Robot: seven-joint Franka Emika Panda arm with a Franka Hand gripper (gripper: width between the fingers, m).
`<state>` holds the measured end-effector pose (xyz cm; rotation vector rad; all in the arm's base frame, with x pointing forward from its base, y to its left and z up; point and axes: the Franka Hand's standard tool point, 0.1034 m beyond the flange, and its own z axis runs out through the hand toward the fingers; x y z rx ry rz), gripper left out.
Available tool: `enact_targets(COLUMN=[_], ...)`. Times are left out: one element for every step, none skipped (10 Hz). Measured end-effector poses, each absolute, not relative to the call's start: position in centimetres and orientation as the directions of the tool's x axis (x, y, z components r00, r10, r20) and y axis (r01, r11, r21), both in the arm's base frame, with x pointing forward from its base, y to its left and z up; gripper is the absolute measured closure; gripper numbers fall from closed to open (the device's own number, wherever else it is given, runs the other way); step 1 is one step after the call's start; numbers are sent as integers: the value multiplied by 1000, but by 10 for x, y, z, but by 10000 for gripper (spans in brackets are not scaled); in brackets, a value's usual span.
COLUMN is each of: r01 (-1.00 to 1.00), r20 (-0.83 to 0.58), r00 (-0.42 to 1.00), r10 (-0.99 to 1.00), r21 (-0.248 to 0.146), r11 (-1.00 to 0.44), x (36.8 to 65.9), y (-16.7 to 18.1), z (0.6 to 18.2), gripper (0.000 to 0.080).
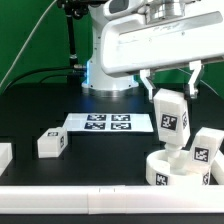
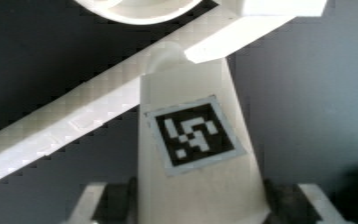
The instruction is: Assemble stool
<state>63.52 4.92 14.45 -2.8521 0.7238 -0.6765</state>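
Observation:
My gripper [image 1: 172, 86] is shut on a white stool leg [image 1: 168, 116] with a square tag and holds it upright, its lower end just above the round white seat [image 1: 176, 170] at the exterior view's lower right. A second leg [image 1: 205, 150] stands tilted at the seat's far right side. A loose leg [image 1: 52, 143] lies on the table to the left, and another white part [image 1: 4, 155] shows at the left edge. In the wrist view the held leg [image 2: 194, 130] fills the space between the fingers [image 2: 105, 203], with the seat [image 2: 149, 8] beyond it.
The marker board [image 1: 105, 122] lies flat mid-table behind the loose leg. A plain white border block [image 1: 90, 200] runs along the front edge and shows as a diagonal strip in the wrist view [image 2: 60, 125]. The robot base [image 1: 105, 75] stands at the back.

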Motion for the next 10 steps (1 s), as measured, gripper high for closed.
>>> enact_targets(r01=[-345,-327,-311,-286,-293,-283,-272,-274,-274,-274], r20=[478,530,583,587,569,535,492,506,502,500], r00=[786,766,733,730,730,753,786,776,779,780], r10=[-393,-365,-351,-349,-378,-382,-376,-377,-376,-376], r21=[-188,-167,-172,-201,-239,-260,-271,-268,-267,-268], r11=[-920,-930,-935,-937,-926,-923,-923,-924,-924,-924], x=[638,633,625,621,619,618,621,622,621,621], y=[27,-4,-16,-11,1,19,26,22,23,23], z=[155,159,156,151,146,145,149,150,148,148], gripper=[476,476,476,476,476,476,476,476,476,476])
